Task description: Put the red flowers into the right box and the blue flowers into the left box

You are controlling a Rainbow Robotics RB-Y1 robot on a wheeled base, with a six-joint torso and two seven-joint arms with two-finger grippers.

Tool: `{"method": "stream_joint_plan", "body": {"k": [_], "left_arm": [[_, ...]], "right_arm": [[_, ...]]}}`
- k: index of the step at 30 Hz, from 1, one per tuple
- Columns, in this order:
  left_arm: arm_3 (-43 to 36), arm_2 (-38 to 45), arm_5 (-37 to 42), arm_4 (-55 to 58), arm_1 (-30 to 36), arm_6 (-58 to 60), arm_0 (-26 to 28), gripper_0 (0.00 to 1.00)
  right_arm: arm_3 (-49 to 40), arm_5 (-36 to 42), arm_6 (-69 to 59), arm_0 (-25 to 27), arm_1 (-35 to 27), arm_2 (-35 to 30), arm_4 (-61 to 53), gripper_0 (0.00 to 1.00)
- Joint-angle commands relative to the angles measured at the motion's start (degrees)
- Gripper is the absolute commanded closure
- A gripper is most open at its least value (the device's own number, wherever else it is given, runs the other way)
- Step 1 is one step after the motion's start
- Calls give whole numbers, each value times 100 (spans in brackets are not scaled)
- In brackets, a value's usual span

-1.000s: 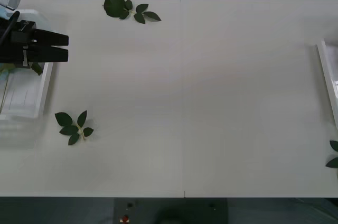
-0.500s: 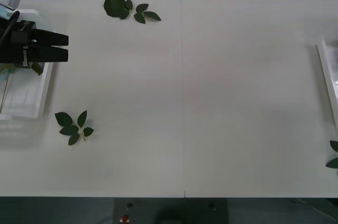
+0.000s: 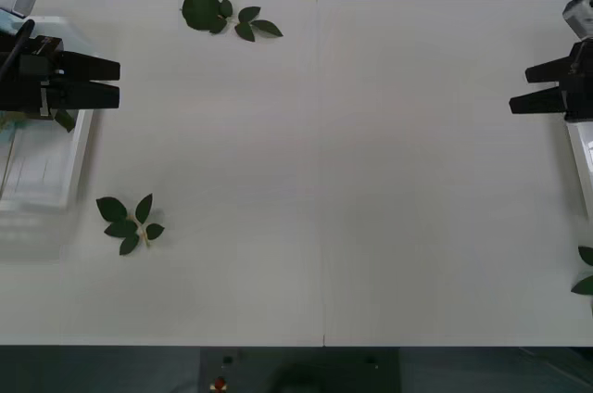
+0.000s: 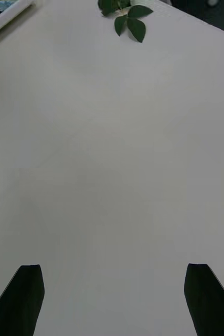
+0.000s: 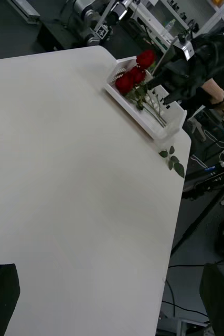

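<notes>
The red flowers (image 5: 134, 76) lie in the right box (image 5: 152, 128), a white tray at the far table corner in the left wrist view. My right gripper (image 3: 519, 89) hangs open just beside that box's rim (image 3: 573, 138), with nothing between its fingers. The left box (image 3: 42, 166), a translucent slatted basket, sits at the table's left edge. My left gripper (image 3: 119, 82) is open above its inner side. A bit of pale blue (image 4: 3, 4), likely the blue flowers, shows by the left box's rim (image 4: 9, 14); most of the basket's inside is hidden behind my left arm.
Loose green leaf sprigs lie on the white table: one at the back left (image 3: 227, 15), one at the front left (image 3: 130, 223), one at the right edge (image 3: 586, 272). The wide middle of the table (image 3: 324, 180) is bare.
My right gripper has come into the front view at the right edge, beside the right box. The left gripper has stayed where it was.
</notes>
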Motion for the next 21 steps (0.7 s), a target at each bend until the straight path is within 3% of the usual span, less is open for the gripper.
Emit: {"method": "stream_joint_plan", "body": {"k": [1,7,21], "left_arm": [[-19,68,26,31,15,-151,-129,0],[-19,68,26,31,15,-151,-129,0],[-19,68,26,31,15,-151,-129,0]], "right_arm": [[-210,18,182,-478,328,-166,330,23],[-570,18,182,-698,679,-157,927,22],[-1476,-17,182,-706,697,-148,1499,22]]}}
